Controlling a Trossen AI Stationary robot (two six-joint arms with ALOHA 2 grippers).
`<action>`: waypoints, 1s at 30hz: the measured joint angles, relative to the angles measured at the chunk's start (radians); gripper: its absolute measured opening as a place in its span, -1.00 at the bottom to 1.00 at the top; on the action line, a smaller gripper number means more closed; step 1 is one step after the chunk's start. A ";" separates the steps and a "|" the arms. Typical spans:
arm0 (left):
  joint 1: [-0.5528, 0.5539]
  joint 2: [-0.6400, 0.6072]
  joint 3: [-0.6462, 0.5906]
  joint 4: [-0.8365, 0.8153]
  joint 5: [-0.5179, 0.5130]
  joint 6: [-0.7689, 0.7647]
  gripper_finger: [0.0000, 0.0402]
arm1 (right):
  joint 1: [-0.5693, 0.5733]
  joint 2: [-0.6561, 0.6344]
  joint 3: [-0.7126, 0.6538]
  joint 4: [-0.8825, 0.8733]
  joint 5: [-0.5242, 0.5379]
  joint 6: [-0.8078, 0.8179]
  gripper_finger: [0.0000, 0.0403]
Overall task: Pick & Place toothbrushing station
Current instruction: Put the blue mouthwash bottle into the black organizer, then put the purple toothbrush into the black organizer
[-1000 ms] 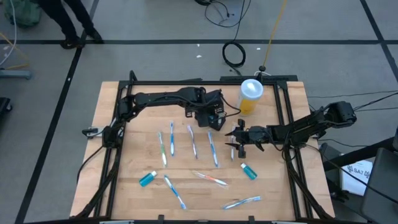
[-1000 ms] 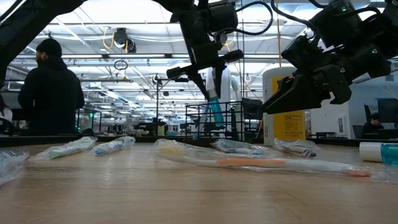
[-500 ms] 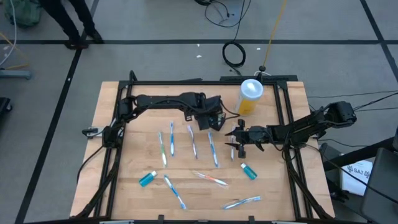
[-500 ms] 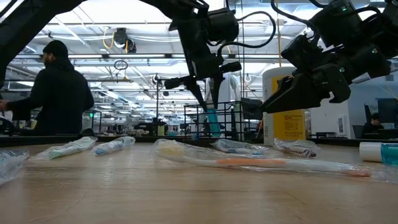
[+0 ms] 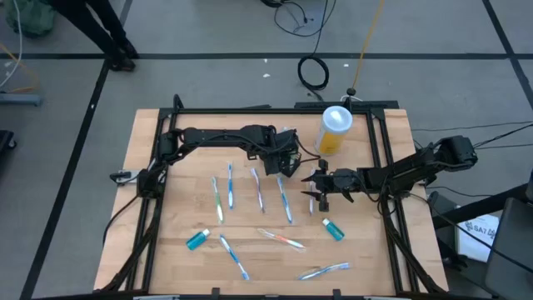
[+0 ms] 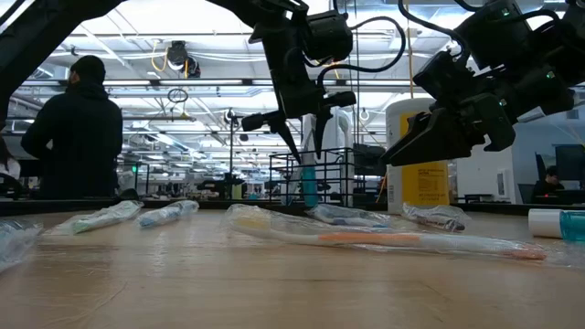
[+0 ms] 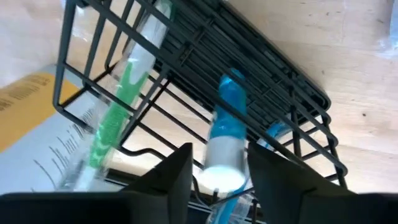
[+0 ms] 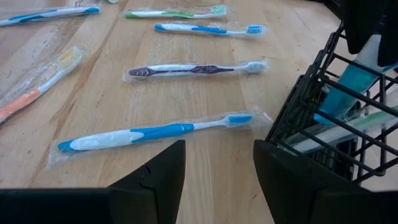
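Black wire basket (image 5: 291,158) sits above the frame's centre in the high view, beside the yellow cup (image 5: 335,131). Left gripper (image 7: 217,177) hangs over it, fingers apart around a blue tube (image 7: 224,137) standing inside. I judge the drop nearly done: lift straight up so the fingers clear the rim. Right gripper (image 5: 319,190), right of centre, waits with fingers apart, holding nothing.
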 joint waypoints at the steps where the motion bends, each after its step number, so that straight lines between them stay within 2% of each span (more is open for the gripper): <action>1: -0.002 0.000 0.000 0.002 0.002 0.006 -0.15 | 0.000 0.000 0.000 0.000 0.000 0.000 -0.10; 5: -0.004 0.000 0.000 0.008 -0.003 0.014 0.02 | 0.000 0.000 0.000 0.000 0.000 0.000 -0.10; 9: -0.004 0.000 0.000 0.010 -0.002 0.017 0.09 | 0.000 0.000 0.000 -0.001 0.000 0.000 -0.10; 15: -0.004 -0.016 0.000 0.002 -0.004 0.010 0.04 | 0.000 0.000 0.000 0.000 0.000 0.000 -0.10; 20: -0.015 -0.065 0.001 0.009 -0.020 -0.067 -0.03 | 0.000 0.000 0.000 0.004 -0.002 0.000 -0.10; 24: -0.031 -0.138 0.001 0.006 -0.008 -0.268 -0.04 | 0.000 0.000 0.000 0.015 -0.003 0.001 -0.10; 30: -0.042 -0.289 0.002 -0.011 0.007 -0.842 -0.04 | 0.000 0.000 0.000 0.023 -0.002 0.058 -0.10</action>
